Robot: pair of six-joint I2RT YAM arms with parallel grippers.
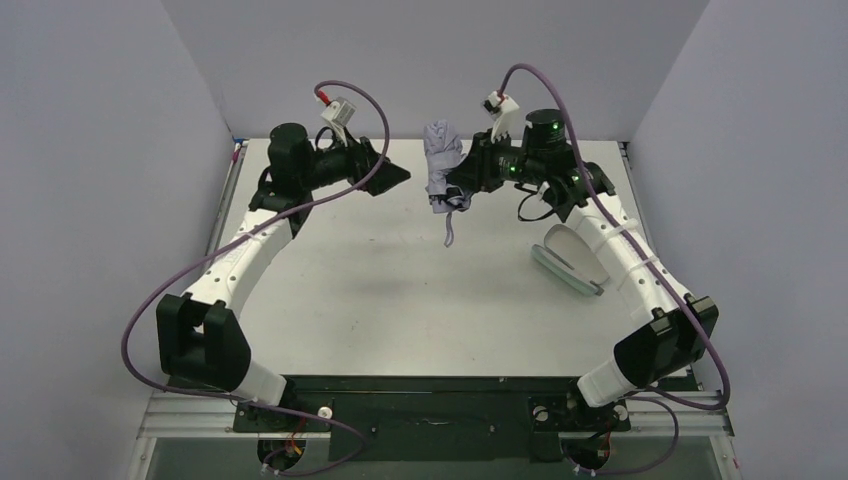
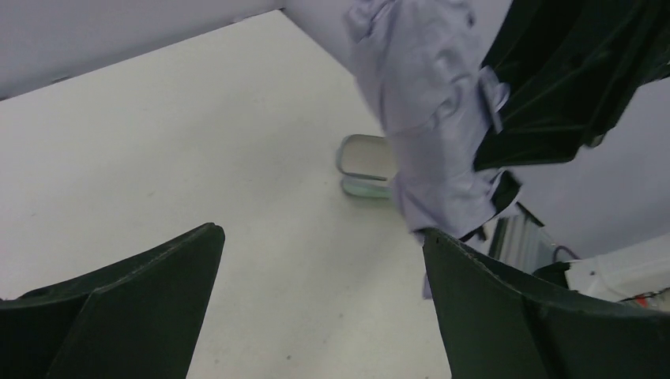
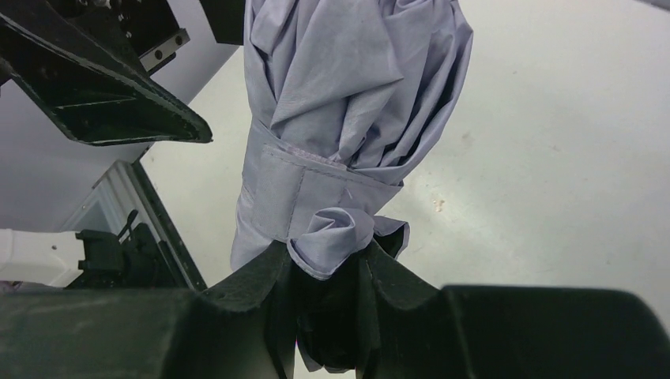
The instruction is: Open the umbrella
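The umbrella (image 1: 441,160) is a folded bundle of pale lilac-grey fabric held upright above the far middle of the table, its strap hanging down. My right gripper (image 1: 462,183) is shut on its lower end; in the right wrist view the fabric (image 3: 348,118) rises from between my closed fingers (image 3: 261,276), with black lining at the grip. The handle and shaft are hidden. My left gripper (image 1: 400,176) is open and empty, just left of the umbrella; in the left wrist view its fingers (image 2: 142,292) spread wide, and the umbrella (image 2: 427,118) hangs upper right.
The mint-green oval zip case (image 1: 568,262) lies on the table (image 1: 380,290) under the right forearm, also seen in the left wrist view (image 2: 365,164). Grey walls enclose the back and both sides.
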